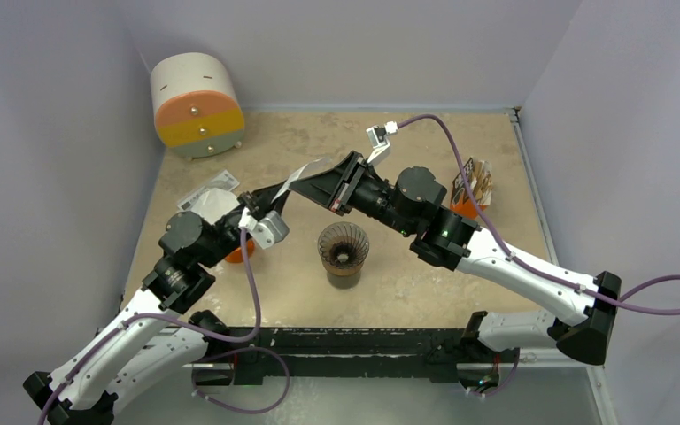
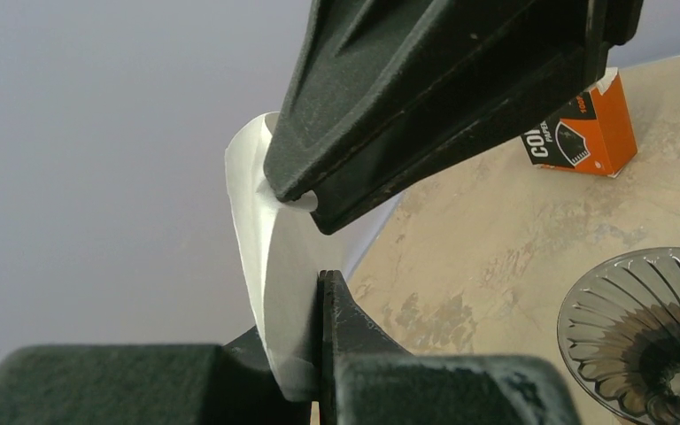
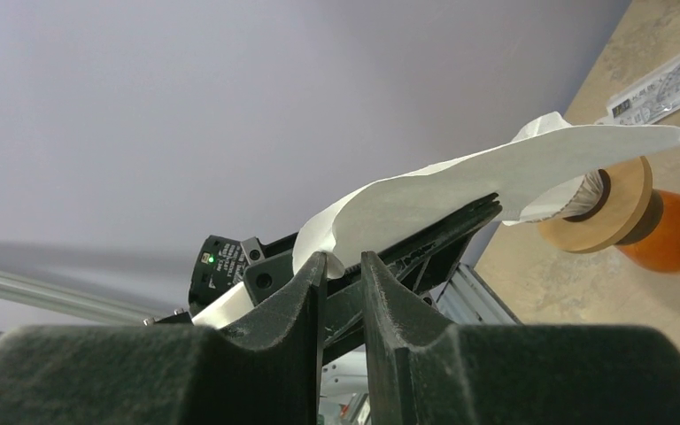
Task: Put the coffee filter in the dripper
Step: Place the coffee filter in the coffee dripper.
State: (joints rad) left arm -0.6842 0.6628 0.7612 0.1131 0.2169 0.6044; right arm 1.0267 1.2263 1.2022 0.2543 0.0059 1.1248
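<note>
At the far left corner of the tabletop: one white drum with orange and yellow face (image 1: 197, 104). Near the left edge, one flat clear plastic packet (image 1: 212, 188), and one round orange vessel with tan collar (image 3: 664, 232) partly under the left arm.

Mid-table, raised off the surface, one white paper coffee filter (image 3: 496, 168) is held by the left arm. Left gripper (image 2: 305, 310) has narrow jaws pinched on the filter's lower edge. Right gripper (image 3: 343, 266) has jaws nearly closed, around the opposite edge but not yet clamped on it. Two grippers, one sheet.

The filter sits behind and above the one ribbed smoked-glass dripper (image 1: 343, 246), which stands toward the near edge, centre, nothing in it.

Near the right edge, one orange cardboard filter box (image 1: 474, 190).

Handling, my read: the paper is very light, floppy, easy to crease and tear if both arms pull apart. Best hold is the rim or seam edge, gently, leaving the cone free to open into the dripper.
</note>
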